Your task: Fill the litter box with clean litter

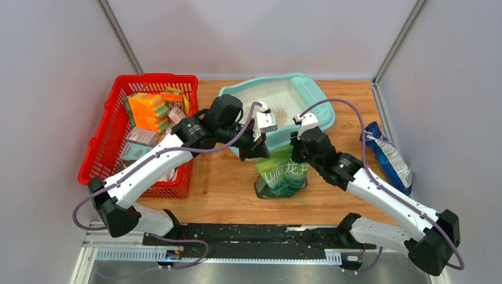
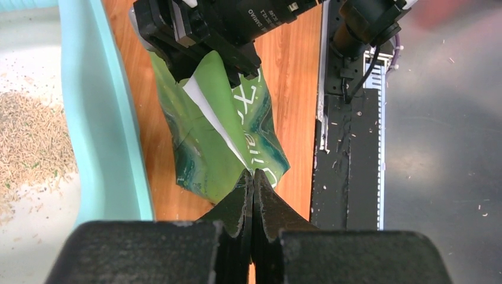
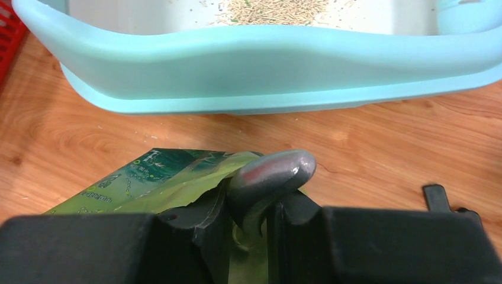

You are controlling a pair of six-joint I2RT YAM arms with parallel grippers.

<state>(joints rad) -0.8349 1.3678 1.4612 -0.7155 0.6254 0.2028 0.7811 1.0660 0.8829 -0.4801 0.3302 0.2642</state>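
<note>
the green bag [image 1: 281, 177] stands on the wooden worktop [image 1: 225, 183], nearest the arm bases, and both pincers meet at its top edge. the left pincer [image 2: 253, 183] sits at the bag's left top corner, its jaws pressed flat together on a thin point of the green film. the right pincer [image 3: 254, 204] is at the bag's right top corner, clamped on the torn edge of the bag. a rounded grey metal piece [image 3: 273, 170] is lodged between its jaws as well, and what that piece belongs to cannot be told. the bag's mouth is stretched between the two grips, with a white inner fold showing.

just beyond the bag, and so just past both pincers, lies the litter box [image 3: 266, 65]. its near teal wall is close to the bag, and a narrow strip of bare wood shows between them. neither pincer reaches over the rim. inside the box, farther from the bag, the clean litter [image 2: 29, 142] forms a loose tan patch on the pale floor, with stray grains scattered around it.

left of the bag, well apart, is a red mesh basket [image 1: 100, 142] holding orange and green packs [image 1: 148, 109]. right of the bag, well apart, a blue packet [image 1: 388, 157] lies flat on the worktop.
</note>
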